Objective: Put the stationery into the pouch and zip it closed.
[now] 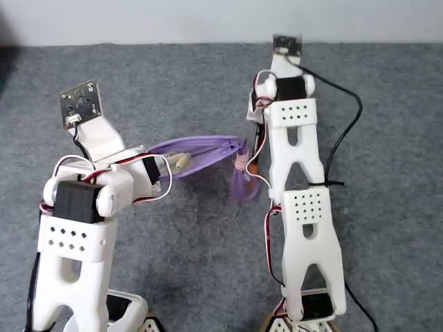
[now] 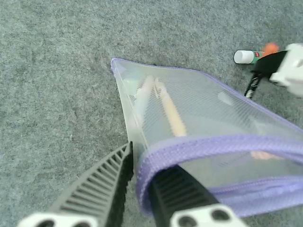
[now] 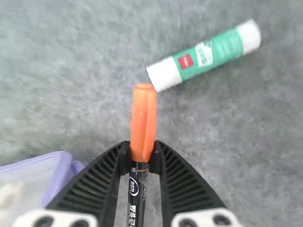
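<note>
I count one pouch (image 2: 213, 113), with at least two pale sticks (image 2: 171, 115) showing through its side; I can't fix that number exactly. Outside it I see one glue stick (image 3: 204, 54) and one orange-capped pen (image 3: 143, 118). I have two end effectors in view, the left end effector (image 2: 142, 163) and the right end effector (image 3: 142, 149).

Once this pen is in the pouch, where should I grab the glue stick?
Grip the glue stick at its green middle, from straight above, jaws across its width. It lies flat on the carpet, a round tube, so end grips would likely slip.
</note>
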Robot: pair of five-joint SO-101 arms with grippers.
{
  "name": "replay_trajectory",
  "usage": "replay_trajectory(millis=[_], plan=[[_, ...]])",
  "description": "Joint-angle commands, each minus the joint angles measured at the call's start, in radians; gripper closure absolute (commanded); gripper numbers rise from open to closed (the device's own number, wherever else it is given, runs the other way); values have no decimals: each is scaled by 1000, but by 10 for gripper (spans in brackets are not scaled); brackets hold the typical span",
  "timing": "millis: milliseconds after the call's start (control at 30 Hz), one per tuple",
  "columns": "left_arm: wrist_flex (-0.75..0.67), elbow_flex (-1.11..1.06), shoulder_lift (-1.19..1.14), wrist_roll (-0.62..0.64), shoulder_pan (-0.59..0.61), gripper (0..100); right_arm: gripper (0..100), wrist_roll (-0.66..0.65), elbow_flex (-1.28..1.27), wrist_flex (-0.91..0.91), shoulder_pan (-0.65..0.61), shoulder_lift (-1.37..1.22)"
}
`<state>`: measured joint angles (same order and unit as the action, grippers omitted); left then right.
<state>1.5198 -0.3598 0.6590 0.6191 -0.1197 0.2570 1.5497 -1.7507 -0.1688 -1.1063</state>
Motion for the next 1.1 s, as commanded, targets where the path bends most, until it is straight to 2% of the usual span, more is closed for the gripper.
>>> replay_trajectory(millis=[0,200,367,533,1067], plan=[[-18,28,0,11,0,989,992,-20,-127,-51,-5,240],[-23,28,0,11,0,989,992,-14,-598,-44,-48,654],[-23,28,0,11,-5,989,992,-12,-793,-41,-71,908],[-23,27,-2,11,-8,989,991,-12,-818,-41,-124,1075],[-23,-2,0,11,-8,989,991,64,-821,-4,-452,1438]])
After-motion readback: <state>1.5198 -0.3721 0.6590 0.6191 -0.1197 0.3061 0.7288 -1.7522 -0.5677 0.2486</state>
